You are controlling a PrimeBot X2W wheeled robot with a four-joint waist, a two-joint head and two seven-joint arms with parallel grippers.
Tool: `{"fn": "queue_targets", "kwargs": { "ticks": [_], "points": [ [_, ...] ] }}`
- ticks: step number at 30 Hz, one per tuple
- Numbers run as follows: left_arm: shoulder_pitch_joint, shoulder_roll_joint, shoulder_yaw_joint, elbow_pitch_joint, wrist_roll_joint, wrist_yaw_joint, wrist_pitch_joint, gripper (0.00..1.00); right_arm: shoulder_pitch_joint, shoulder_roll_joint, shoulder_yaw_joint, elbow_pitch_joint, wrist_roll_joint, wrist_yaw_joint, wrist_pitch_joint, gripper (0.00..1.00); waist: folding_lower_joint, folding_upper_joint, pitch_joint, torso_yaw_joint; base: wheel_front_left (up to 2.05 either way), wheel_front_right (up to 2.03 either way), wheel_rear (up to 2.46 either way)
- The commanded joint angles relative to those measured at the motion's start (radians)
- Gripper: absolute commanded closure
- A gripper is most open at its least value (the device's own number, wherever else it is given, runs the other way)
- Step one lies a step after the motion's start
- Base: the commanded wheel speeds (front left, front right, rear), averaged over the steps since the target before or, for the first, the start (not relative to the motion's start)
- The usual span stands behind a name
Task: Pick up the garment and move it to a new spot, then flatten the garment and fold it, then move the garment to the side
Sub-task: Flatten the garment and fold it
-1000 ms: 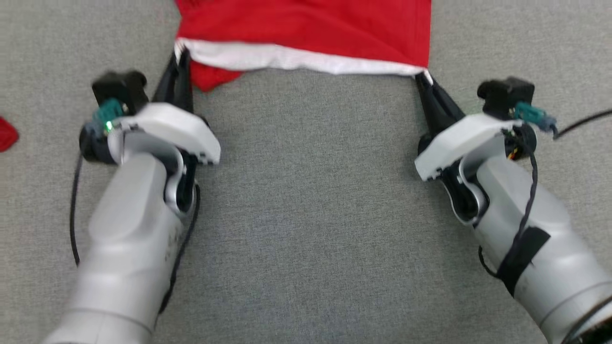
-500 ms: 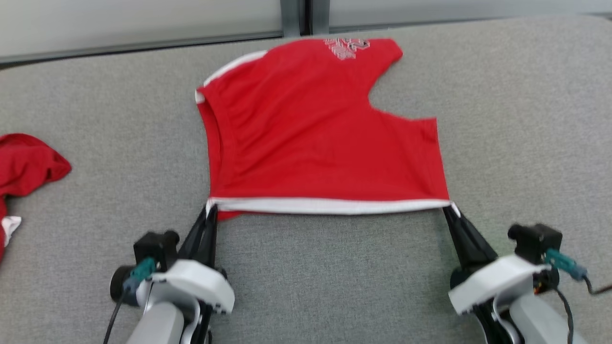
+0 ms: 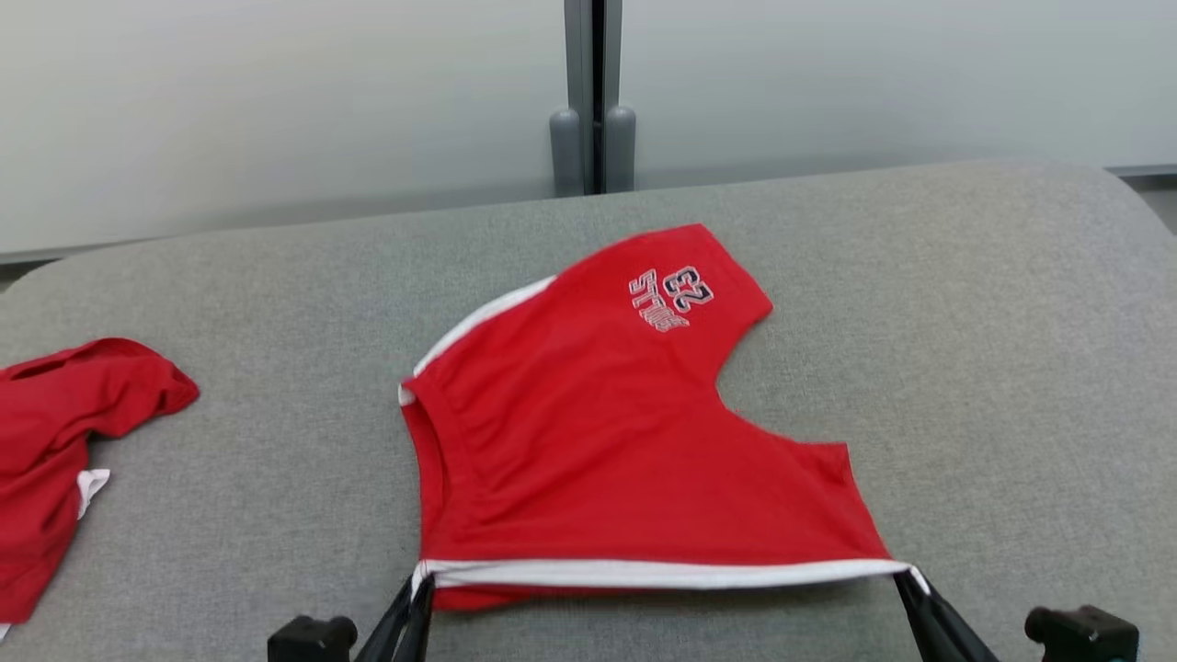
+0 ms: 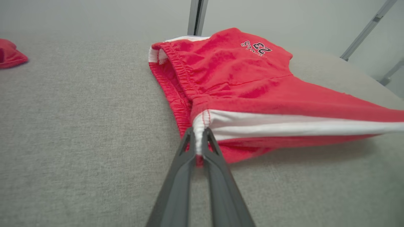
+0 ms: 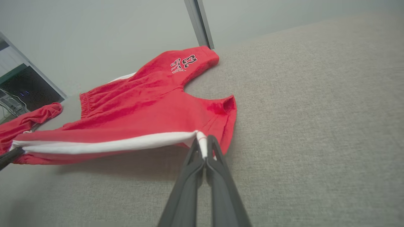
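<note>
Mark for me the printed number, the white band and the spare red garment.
printed number (image 3: 690,288), head view, on the digits.
white band (image 3: 644,574), head view, mid-length of the stripe.
spare red garment (image 3: 55,414), head view, its crumpled middle.

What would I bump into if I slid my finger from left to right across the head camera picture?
crumpled red garment → left gripper's fingers → red shorts → right gripper's fingers
</note>
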Motion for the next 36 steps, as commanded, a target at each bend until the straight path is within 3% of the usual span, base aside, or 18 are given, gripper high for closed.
{"fn": "queue_targets", "kwargs": {
  "ticks": [1, 9, 16, 25, 30, 36],
  "points": [
    [0.035, 0.019, -0.005, -0.042, -0.003, 0.013, 0.030, 1.00, 0.043, 0.011, -0.027, -0.050, -0.023, 0.000, 0.036, 1.00, 0.0000, -0.0001, -0.022, 0.005, 0.00, 0.00, 0.00],
    [0.135, 0.049, -0.013, -0.247, 0.004, 0.061, 0.140, 1.00, 0.172, 0.064, -0.125, -0.258, -0.099, 0.000, 0.187, 1.00, 0.0000, -0.0001, -0.032, 0.009, 0.00, 0.00, 0.00],
    [0.060, 0.044, -0.001, -0.258, -0.020, 0.056, 0.168, 1.00, 0.100, 0.053, -0.156, -0.290, -0.111, 0.000, 0.208, 1.00, 0.0000, -0.0001, 0.024, 0.023, 0.00, 0.00, 0.00],
    [-0.187, 0.007, 0.006, -0.162, -0.041, 0.018, 0.136, 1.00, -0.257, -0.090, -0.146, -0.165, -0.081, -0.001, 0.151, 1.00, 0.0000, -0.0001, 0.228, 0.069, 0.00, 0.00, 0.00],
    [-0.342, -0.026, 0.001, -0.096, -0.066, -0.013, 0.100, 1.00, -0.498, -0.179, -0.079, -0.046, -0.041, -0.001, 0.124, 1.00, 0.0000, -0.0001, 0.337, 0.120, 0.00, 0.00, 0.00],
    [-0.466, -0.046, -0.012, -0.042, -0.086, -0.033, 0.070, 1.00, -0.733, -0.228, 0.023, 0.078, -0.002, -0.001, 0.108, 1.00, 0.0000, -0.0001, 0.417, 0.158, 0.00, 0.00, 0.00]
  ]
}}
